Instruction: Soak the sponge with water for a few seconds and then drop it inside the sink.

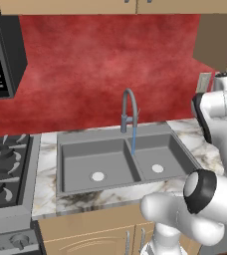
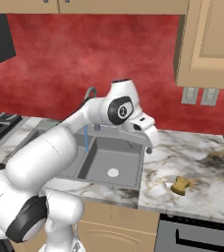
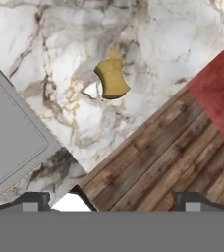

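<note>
Yellow-tan sponge on marble bench, apart from sink | water running | gripper released, holding nothing

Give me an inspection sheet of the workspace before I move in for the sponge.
Surface: marble counter, dark smudge near its right end.
Job's things: sponge lies on the counter right of the sink, untouched; water runs from the faucet onto the divider between the basins.
Clutter: nothing seen.
Gripper: gripper open, empty, above the counter edge, short of the sponge.
Cables: nothing seen.
Surroundings: stove left of the sink, red backsplash, wall outlets, wood cabinets, wooden floor.
</note>
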